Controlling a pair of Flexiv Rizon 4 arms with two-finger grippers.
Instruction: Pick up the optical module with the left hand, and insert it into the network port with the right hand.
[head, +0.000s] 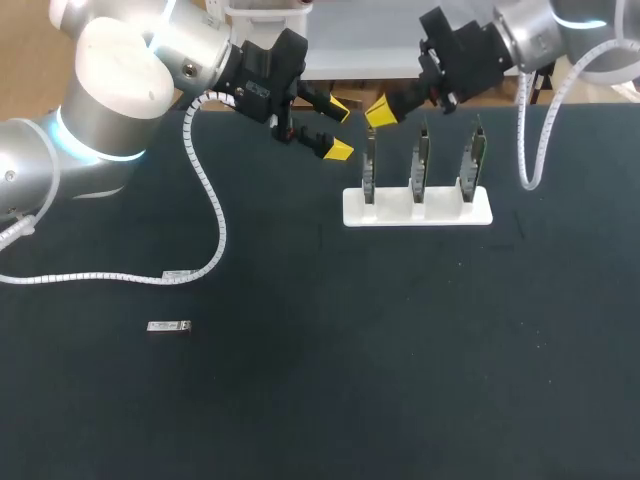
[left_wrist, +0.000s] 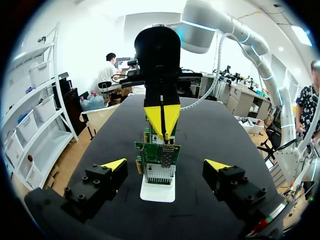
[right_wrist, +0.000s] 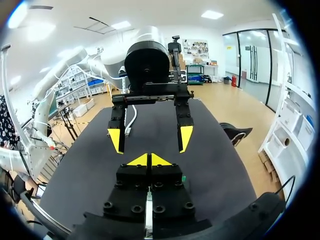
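The small silver optical module (head: 168, 326) lies flat on the dark table at the left front, far from both grippers. Three green network cards (head: 421, 160) stand upright in a white holder (head: 417, 207) at the back. My left gripper (head: 339, 128) hovers open just left of the holder, holding nothing. In the left wrist view its fingers (left_wrist: 166, 165) flank the nearest card (left_wrist: 157, 160) without touching it. My right gripper (head: 382, 112) is shut and empty above the leftmost card, facing the left one. From the right wrist its shut tips (right_wrist: 149, 160) point at the open left gripper (right_wrist: 151, 139).
A white coiled cable (head: 210, 200) hangs from my left arm and trails over the table's left side. Another cable (head: 530, 140) loops down from my right arm beside the holder. Dark tabletop (head: 400, 350) stretches across the front and right.
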